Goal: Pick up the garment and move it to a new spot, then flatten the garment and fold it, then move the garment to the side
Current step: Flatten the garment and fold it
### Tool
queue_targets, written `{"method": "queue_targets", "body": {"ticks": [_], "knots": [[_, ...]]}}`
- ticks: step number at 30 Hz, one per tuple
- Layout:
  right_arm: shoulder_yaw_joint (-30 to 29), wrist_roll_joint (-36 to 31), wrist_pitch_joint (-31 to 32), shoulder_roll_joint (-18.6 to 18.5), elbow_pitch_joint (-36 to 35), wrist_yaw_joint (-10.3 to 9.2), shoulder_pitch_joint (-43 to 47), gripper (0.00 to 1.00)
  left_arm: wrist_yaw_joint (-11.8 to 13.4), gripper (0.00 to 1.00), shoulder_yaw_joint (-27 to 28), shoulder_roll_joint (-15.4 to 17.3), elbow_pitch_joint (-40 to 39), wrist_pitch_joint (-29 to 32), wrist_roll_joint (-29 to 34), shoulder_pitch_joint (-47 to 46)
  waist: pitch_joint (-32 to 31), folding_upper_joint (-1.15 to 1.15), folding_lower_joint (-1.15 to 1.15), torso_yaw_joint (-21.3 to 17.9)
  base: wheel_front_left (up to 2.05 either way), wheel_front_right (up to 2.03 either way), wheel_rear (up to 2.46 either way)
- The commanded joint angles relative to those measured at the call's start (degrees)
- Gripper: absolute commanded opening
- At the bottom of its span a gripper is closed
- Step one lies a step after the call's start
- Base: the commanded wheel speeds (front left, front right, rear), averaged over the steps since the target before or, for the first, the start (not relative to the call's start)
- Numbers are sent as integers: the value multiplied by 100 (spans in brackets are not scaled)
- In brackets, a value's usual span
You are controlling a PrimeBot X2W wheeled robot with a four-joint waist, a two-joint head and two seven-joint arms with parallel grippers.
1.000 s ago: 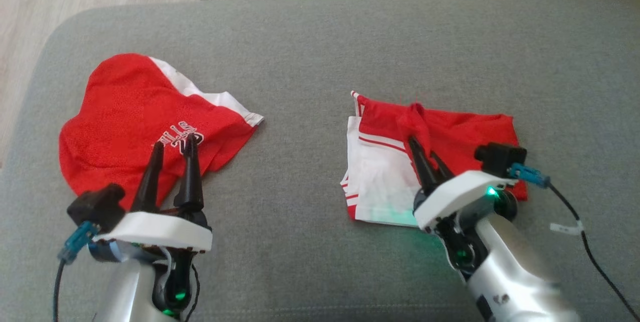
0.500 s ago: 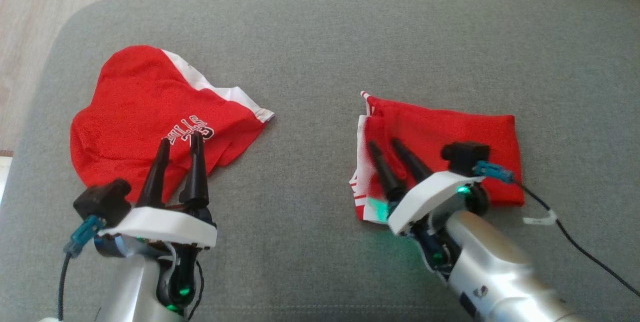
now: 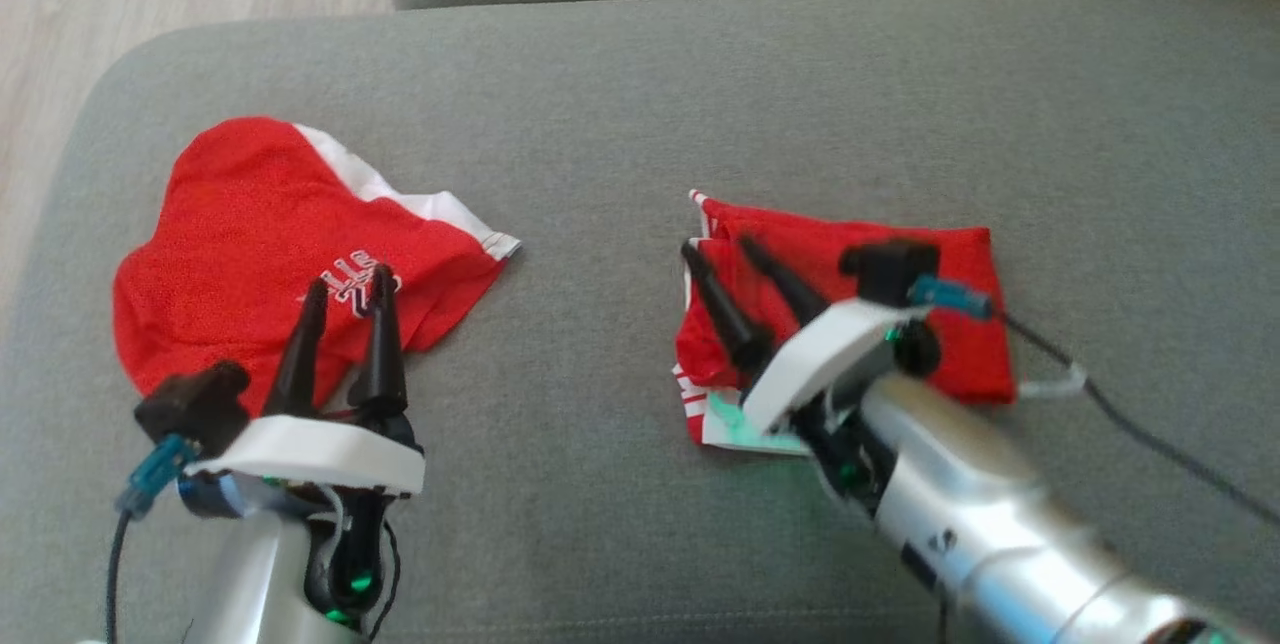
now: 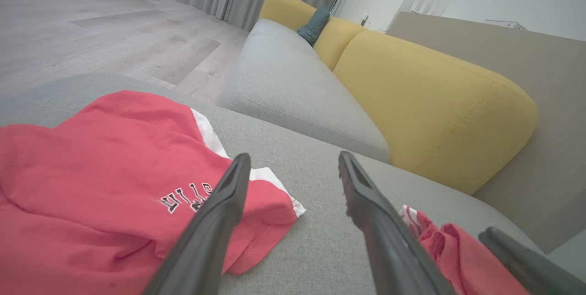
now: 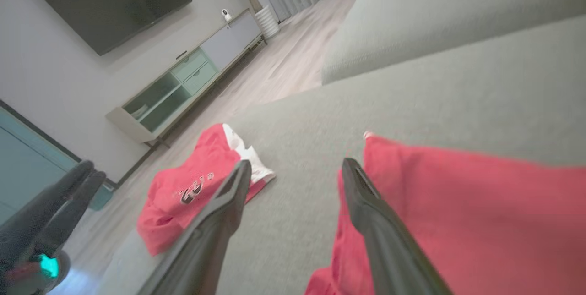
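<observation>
Grey sofa cushion (image 3: 620,104) as work surface. Folded garment (image 3: 965,359) centre-right of frame. Right gripper (image 3: 718,246) over its left edge, jaws spread, empty; left gripper (image 3: 350,279) spread, empty, over second red shirt (image 3: 240,224). I advise: pinch all layers together, carry low, keep fold intact.

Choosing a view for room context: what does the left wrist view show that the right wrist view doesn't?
Left wrist view, not the right: the yellow sofa back with a teal cushion against it.
Right wrist view, not the left: a wall television and a low sideboard along the same wall.
Shared: the crumpled red jersey, the folded red garment, the grey seat cushion they lie on, the wood floor, and the left hand and right hand, both open.
</observation>
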Motion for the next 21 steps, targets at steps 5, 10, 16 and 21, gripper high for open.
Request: {"method": "queue_targets", "body": {"ticks": [5, 10, 16, 21], "knots": [[-768, -1304, -167, 83, 168, -5, -598, 100, 20, 100, 273, 42, -415, -33, -13, -113, -111, 0, 0, -228, 0, 0, 0], [-2347, -3224, -170, -44, -531, -5, -147, 100, 10, 100, 245, 42, -722, -33, -12, -85, -146, 0, 0, -338, 0, 0, 0], [-3823, -4824, -171, -48, -1919, -5, 1152, 100, 53, 100, 128, 42, -1000, -33, 153, 15, -190, 0, 0, -373, 0, 0, 0], [-4413, -5242, -171, 49, -2556, -5, 1950, 100, 93, 100, -61, 42, -1096, -33, 637, 182, -212, 0, 0, -381, 0, 0, 0]]}}
